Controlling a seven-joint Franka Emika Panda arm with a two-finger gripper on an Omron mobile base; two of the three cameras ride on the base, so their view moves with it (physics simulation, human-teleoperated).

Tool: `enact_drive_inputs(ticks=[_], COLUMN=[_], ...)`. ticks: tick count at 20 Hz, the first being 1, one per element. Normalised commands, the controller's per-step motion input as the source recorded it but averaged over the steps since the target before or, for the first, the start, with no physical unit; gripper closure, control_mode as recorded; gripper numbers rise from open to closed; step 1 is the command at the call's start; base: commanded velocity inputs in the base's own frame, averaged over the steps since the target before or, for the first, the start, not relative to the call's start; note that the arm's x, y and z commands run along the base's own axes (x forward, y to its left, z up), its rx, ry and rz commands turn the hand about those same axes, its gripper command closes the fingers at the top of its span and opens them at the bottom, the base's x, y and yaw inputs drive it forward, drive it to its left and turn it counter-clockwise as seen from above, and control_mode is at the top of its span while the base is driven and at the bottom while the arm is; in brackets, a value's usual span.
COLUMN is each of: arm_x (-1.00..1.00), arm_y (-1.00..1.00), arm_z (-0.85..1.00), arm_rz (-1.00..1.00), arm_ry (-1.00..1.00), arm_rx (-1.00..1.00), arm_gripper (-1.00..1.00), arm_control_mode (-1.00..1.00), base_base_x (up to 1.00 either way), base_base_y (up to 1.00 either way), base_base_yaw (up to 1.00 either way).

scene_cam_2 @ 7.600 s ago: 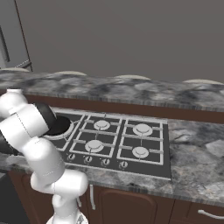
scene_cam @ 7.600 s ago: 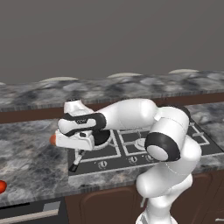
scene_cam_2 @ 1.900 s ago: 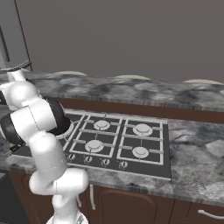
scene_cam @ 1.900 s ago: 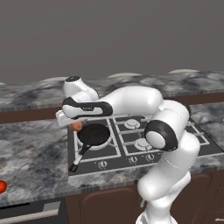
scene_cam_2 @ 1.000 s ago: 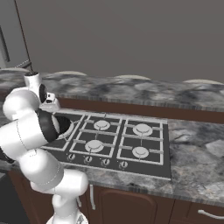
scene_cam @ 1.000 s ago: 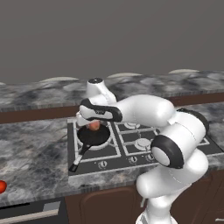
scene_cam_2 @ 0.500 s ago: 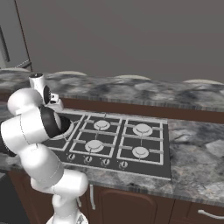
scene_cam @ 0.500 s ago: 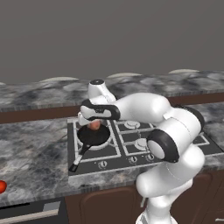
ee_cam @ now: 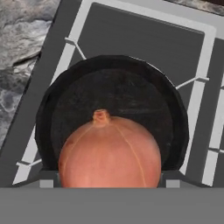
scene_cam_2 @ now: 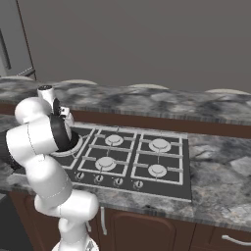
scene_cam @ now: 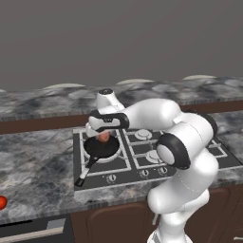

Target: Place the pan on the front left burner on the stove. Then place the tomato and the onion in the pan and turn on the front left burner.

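1. your gripper (scene_cam: 102, 137) grips the onion (ee_cam: 110, 152); jaws stand wide around it, hanging just over the pan (ee_cam: 113, 87) for a drop, i judge.
2. the pan sits on the front left burner (scene_cam: 100, 149) of the stove (scene_cam_2: 162, 181).
3. your arm reaches left, hand pointing down.
4. the tomato (scene_cam: 2, 202) waits on the counter (scene_cam: 33, 166), well apart.

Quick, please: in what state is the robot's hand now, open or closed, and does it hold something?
Hand: closed on the orange-tan, slightly pinkish round onion, held over the small round black frying pan.
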Motion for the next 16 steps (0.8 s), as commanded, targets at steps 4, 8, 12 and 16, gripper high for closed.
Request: enact_drive_inputs(ticks=[4, 8, 12, 16], arm_x=[0.13, 0.02, 0.01, 0.09], arm_y=[-0.06, -0.03, -0.03, -0.02], arm_z=[-0.19, -0.19, -0.24, -0.21], arm_rz=[0.0, 0.0, 0.0, 0.0], arm_ry=[0.0, 0.0, 0.0, 0.0], arm_rx=[0.0, 0.0, 0.0, 0.0], arm_gripper=[1.0, 1.0, 1.0, 1.0], arm_control_mode=[-1.0, -1.0, -1.0, -1.0], base_base_x=[0.0, 0.0, 0.0, 0.0], base_base_y=[0.0, 0.0, 0.0, 0.0], base_base_yaw=[0.0, 0.0, 0.0, 0.0])
